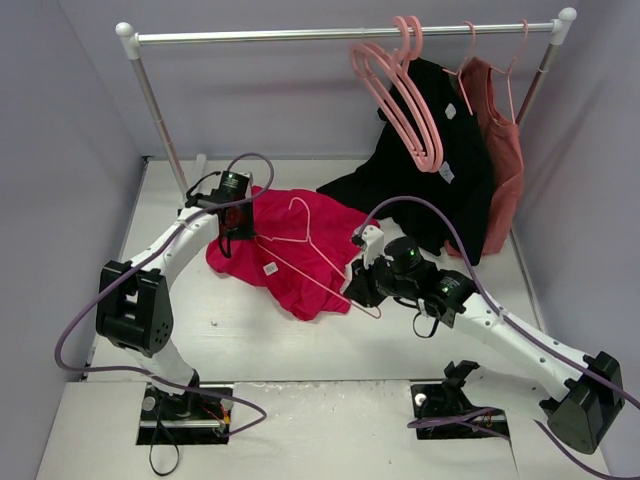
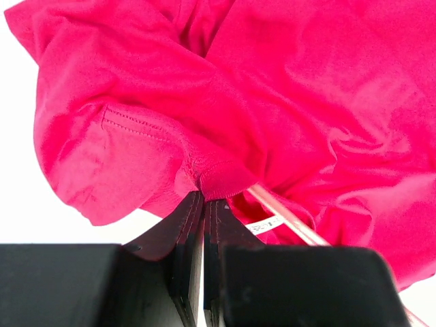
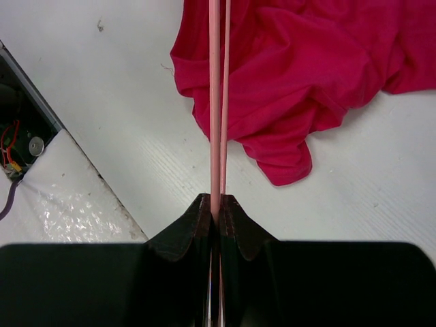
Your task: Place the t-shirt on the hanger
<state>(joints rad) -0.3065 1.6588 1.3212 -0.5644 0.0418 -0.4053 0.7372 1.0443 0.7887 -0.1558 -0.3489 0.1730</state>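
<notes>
The crimson-pink t-shirt lies crumpled on the white table; it fills the left wrist view and shows in the right wrist view. The thin light-pink hanger lies across it, hook toward the back. My left gripper is shut on a fold of the t-shirt at its left edge, with a hanger bar just right of it. My right gripper is shut on the hanger's lower right corner; its two bars run away over the shirt.
A clothes rail spans the back, carrying two spare pink hangers, a black shirt and a rust-red sleeveless top. Rail posts stand at back left and back right.
</notes>
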